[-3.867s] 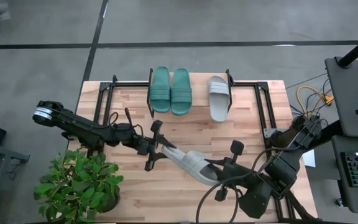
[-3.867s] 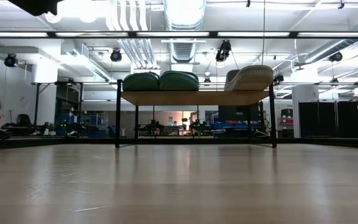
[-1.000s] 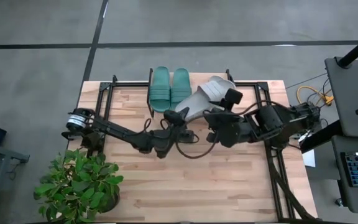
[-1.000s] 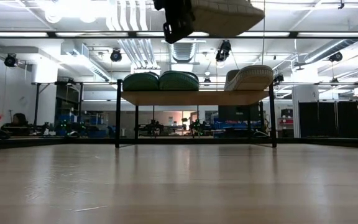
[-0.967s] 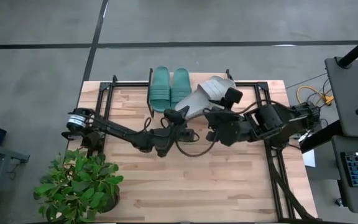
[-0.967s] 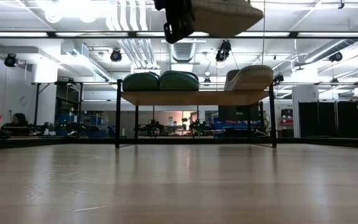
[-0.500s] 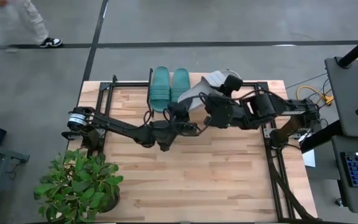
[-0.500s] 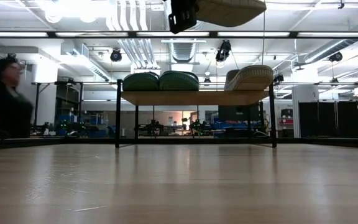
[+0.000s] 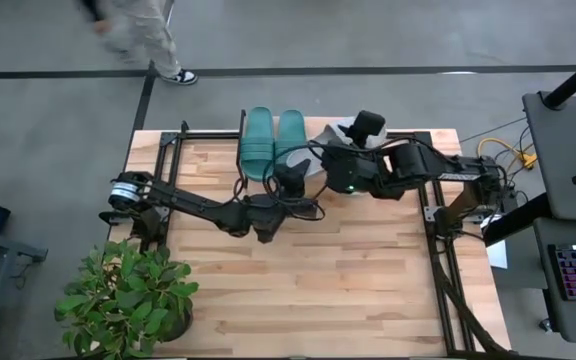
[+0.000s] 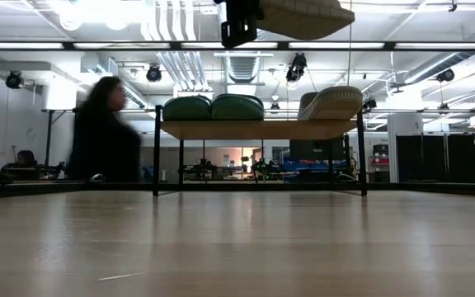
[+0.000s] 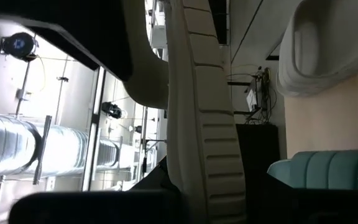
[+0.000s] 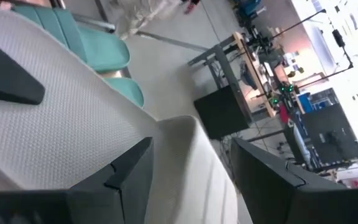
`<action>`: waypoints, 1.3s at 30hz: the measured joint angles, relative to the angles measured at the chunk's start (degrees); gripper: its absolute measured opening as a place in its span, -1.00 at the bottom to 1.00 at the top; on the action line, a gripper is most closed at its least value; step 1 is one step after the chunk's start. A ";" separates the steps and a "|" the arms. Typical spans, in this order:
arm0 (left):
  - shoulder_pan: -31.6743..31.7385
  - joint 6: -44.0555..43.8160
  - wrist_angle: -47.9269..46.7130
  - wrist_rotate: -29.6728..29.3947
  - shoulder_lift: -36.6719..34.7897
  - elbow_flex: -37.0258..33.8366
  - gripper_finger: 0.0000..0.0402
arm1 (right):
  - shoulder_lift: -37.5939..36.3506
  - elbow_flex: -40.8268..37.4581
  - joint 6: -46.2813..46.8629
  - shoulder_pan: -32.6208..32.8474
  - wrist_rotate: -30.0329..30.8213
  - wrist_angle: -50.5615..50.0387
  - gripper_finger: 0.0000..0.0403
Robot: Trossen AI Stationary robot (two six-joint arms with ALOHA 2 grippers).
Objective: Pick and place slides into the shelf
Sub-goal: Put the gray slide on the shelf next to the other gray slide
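Observation:
Two teal slides (image 9: 273,140) and one light grey slide (image 10: 332,103) rest sole-down on the shelf's wooden top (image 10: 258,129) at the table's far edge. The second grey slide (image 10: 303,15) hangs in the air above the shelf, held by the left arm alone. My left gripper (image 9: 290,178) is shut on its left end and shows dark in the low view (image 10: 239,25). My right gripper (image 9: 334,165) is part open at its right end, over the shelf's right half. The arms hide most of the held slide from above. My left gripper holds the grey slide at its left end, coming level from the table's left. The slide's ribbed side edge (image 11: 201,149) runs out between the two fingers (image 11: 98,205). The slide hangs lifted clear, roughly level, above the shelf. My right gripper is part open at the same slide's other end, coming from the table's right. The slide's rim (image 12: 188,146) lies between the two fingers (image 12: 129,177), with the textured sole (image 12: 61,124) facing the camera. Any contact is hidden by the slide.
A potted plant (image 9: 128,295) stands at the table's near left corner. Black frame rails (image 9: 433,215) run along the table's left and right sides. A person (image 10: 101,132) walks past beyond the far edge. Bare wooden tabletop (image 9: 318,280) lies near the front.
Both grippers have carried the grey slide toward the table's far edge, from in front of the shelf to over it, still lifted clear. The right gripper has swung farther over the shelf's right half. A person has walked into view behind the table.

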 joint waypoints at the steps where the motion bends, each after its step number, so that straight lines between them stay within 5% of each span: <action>1: 0.13 0.54 -0.07 0.00 0.00 0.00 -0.84 | 0.37 0.00 -0.11 -0.22 -0.24 -0.18 0.01; 17: 1.60 0.97 -3.49 -0.02 0.02 -0.04 -0.84 | 2.36 0.61 1.65 -4.28 -0.38 -10.41 0.01; 27: 2.02 2.47 -3.40 0.22 0.02 0.69 -0.84 | 2.51 0.59 -0.93 -6.59 0.01 -7.91 0.00; 39: 2.15 3.66 -3.21 1.03 0.02 1.36 -0.84 | 4.34 0.61 -4.11 -12.10 0.21 -6.61 -0.30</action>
